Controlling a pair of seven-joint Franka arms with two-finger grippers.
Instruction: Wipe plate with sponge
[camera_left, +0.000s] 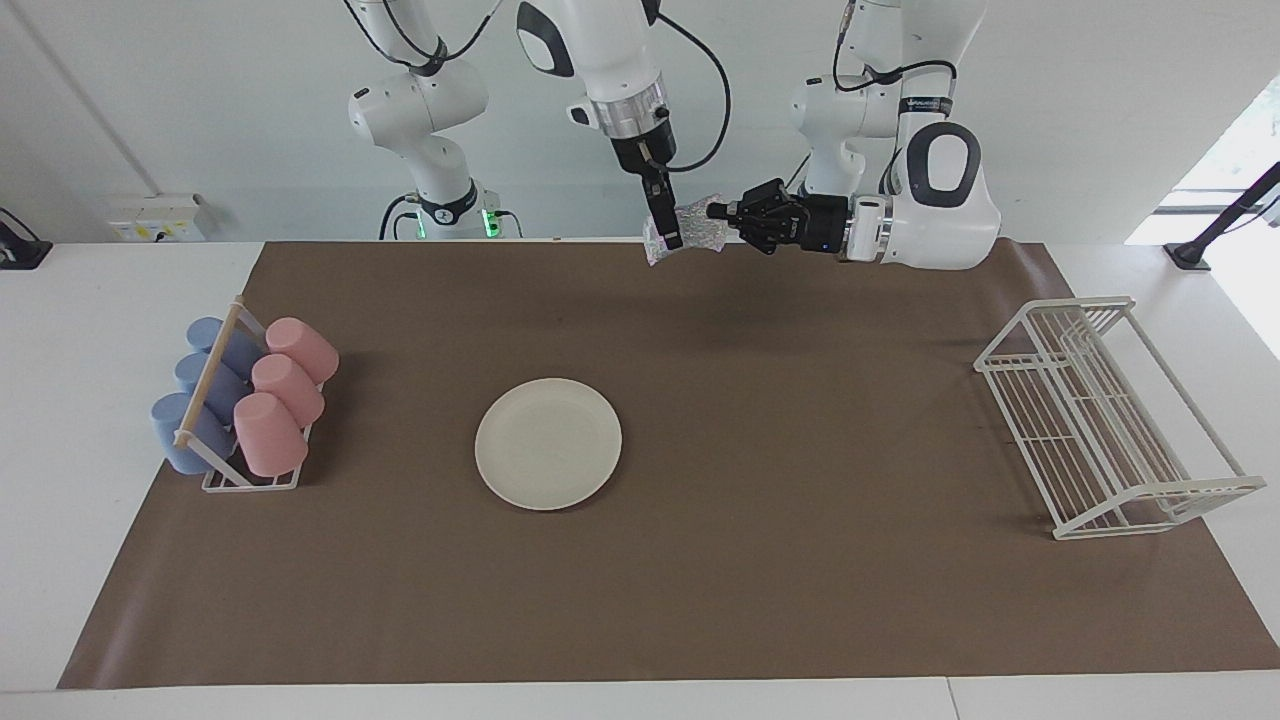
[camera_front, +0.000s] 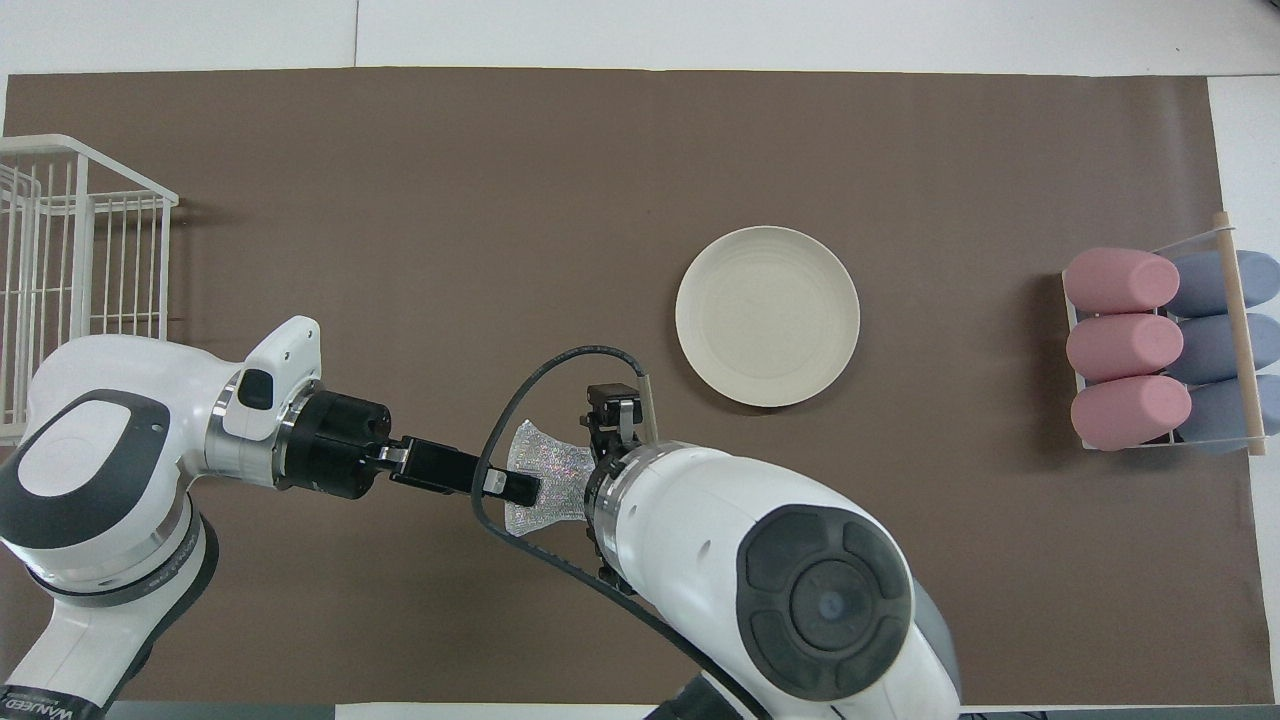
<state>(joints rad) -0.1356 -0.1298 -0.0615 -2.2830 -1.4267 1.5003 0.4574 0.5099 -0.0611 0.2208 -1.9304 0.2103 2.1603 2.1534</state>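
Here, the left gripper (camera_left: 716, 212) was clamped on the sponge (camera_left: 698, 228), held in the air over the brown mat, well in from its edge nearest the robots. The overhead view showed the right gripper (camera_left: 670, 232) with fingers spread, reaching down over the sponge. The plate (camera_front: 767, 315) lay flat mid-mat, bare mat all round it.
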